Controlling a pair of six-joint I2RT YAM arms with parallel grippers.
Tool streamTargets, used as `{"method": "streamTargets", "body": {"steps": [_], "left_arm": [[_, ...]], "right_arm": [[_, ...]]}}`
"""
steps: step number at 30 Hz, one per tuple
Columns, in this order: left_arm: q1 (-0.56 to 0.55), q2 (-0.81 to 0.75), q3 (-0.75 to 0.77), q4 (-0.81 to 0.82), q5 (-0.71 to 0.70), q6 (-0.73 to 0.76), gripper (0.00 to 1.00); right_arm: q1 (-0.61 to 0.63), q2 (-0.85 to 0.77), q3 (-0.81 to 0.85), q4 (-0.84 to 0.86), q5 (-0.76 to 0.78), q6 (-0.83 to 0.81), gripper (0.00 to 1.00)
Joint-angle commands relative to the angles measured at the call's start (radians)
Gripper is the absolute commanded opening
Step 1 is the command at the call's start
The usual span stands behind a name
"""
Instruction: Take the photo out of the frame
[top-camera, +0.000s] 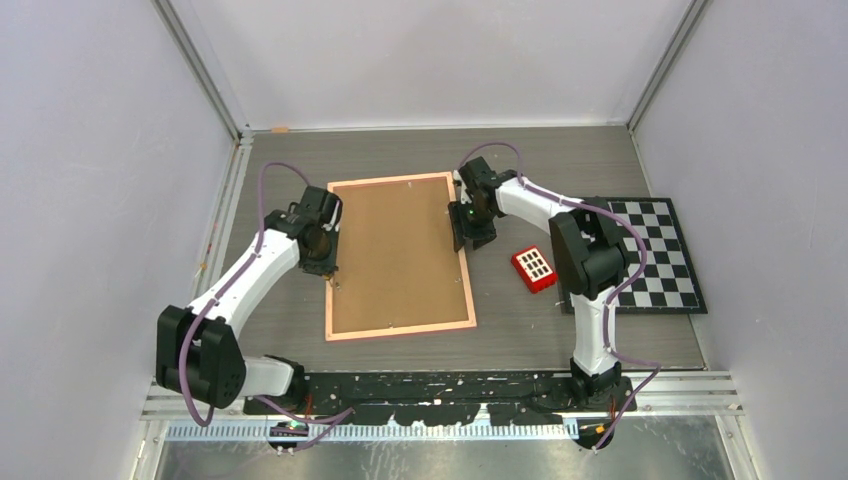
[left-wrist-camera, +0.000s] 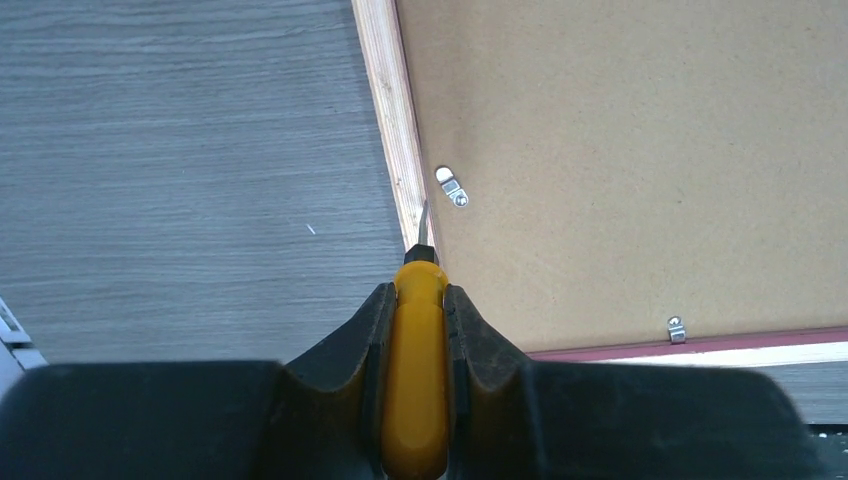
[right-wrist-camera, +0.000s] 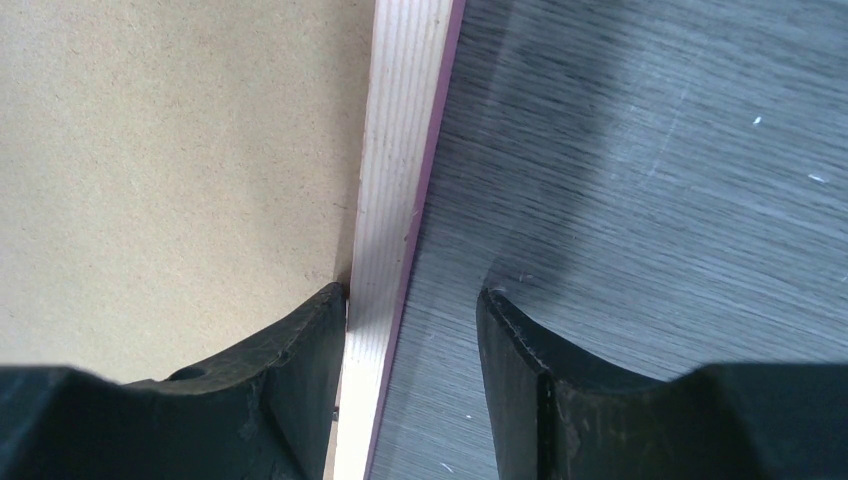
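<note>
Right wrist: right claw (right-wrist-camera: 410, 293) apart, astride the frame (right-wrist-camera: 390, 150) edge (left claw (left-wrist-camera: 418, 290) clamps a yellow tool (left-wrist-camera: 415, 380)).

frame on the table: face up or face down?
Face down. The frame shows its brown fibreboard back upward, and the left wrist view shows a metal clip on that panel. The photo is not visible.

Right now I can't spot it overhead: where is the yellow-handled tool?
Left wrist view: the yellow-handled tool is clamped in the left gripper, its tip at the left border of the frame, beside a clip.
</note>
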Motion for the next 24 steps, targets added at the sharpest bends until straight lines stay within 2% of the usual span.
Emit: {"method": "streamTargets", "body": {"steps": [1,11,24], "left_arm": [[-0.002,0.021,-0.008,0.041,-0.035,-0.068,0.0],[-0.002,0.051,-0.014,0.064,-0.004,-0.075,0.0],[-0.008,-0.014,-0.004,0.045,0.08,-0.109,0.0]], "right_arm": [[0.003,-0.016,-0.029,-0.008,-0.006,0.018,0.56],[0.003,-0.007,-0.026,-0.007,-0.006,0.018,0.56],[0.002,-0.007,-0.028,-0.008,-0.016,0.02,0.56]]}}
